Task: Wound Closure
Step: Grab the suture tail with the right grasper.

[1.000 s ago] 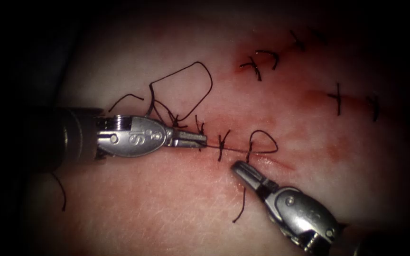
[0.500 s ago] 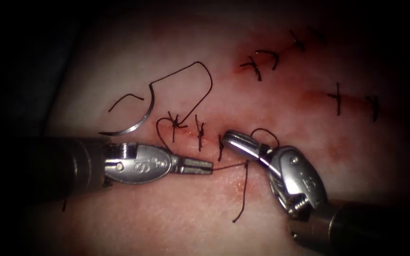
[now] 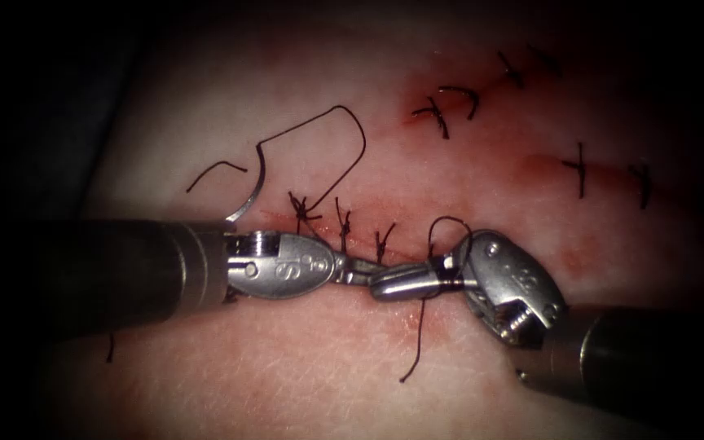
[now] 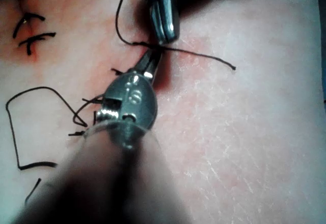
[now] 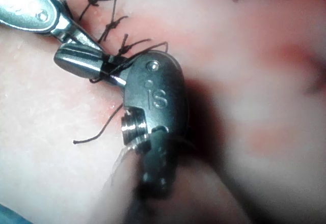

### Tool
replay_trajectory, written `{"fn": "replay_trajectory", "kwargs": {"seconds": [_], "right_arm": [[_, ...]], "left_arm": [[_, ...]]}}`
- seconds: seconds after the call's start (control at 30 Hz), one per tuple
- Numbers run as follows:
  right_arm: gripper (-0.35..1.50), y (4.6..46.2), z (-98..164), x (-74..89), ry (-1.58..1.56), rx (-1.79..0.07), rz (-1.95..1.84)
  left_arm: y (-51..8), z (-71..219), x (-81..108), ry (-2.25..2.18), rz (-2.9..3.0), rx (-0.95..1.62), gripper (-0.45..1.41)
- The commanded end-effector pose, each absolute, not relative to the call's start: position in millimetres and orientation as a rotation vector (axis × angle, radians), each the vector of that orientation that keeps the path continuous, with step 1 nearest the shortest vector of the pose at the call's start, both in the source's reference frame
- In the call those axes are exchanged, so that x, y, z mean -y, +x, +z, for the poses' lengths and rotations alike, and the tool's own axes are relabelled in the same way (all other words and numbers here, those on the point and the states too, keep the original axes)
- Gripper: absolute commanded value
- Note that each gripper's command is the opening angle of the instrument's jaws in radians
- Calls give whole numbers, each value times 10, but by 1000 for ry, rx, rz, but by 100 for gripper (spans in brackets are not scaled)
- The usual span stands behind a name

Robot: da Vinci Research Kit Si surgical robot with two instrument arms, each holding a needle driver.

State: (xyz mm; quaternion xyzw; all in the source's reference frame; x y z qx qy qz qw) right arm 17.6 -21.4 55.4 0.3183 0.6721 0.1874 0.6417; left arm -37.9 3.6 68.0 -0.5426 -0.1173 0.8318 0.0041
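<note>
My left tool [image 3: 362, 271] clamped on thread [image 3: 417, 334] at cut. Right tool [image 3: 397, 283] has swung across it, thread looped round closed jaws. Needle [image 3: 248, 195] lying free on tissue [image 3: 287, 375], left of cut. Tip: steady tension, don't yank knot.

Dark shafts, silver stamped wrists — screws, slim steel pincers [image 3: 368, 275].

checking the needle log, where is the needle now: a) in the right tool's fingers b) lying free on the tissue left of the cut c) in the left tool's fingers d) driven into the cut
b: the needle lies on the tissue, clear of both tools.
</note>
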Motion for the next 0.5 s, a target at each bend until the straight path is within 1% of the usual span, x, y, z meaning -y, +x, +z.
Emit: {"fn": "replay_trajectory", "kwargs": {"seconds": [0.03, 0.23, 0.37, 0.4, 0.47, 0.5], "right_arm": [[-35, 180, 560, 216, 742, -1501, 363], [-35, 191, 553, 215, 745, -1392, 169], [-35, 205, 546, 223, 698, -1359, 38], [-25, 208, 543, 225, 691, -1350, 11], [9, 215, 539, 231, 689, -1320, -40], [12, 217, 537, 233, 693, -1304, -59]], "left_arm": [[-385, 687, -36, -1700, 2605, 366, -45], [-385, 691, -38, -1685, 2618, 369, -45], [-385, 691, -37, -1684, 2618, 368, -45], [-385, 691, -37, -1685, 2618, 368, -45], [-385, 691, -37, -1685, 2618, 368, -45], [-385, 691, -37, -1685, 2618, 368, -45]]}}
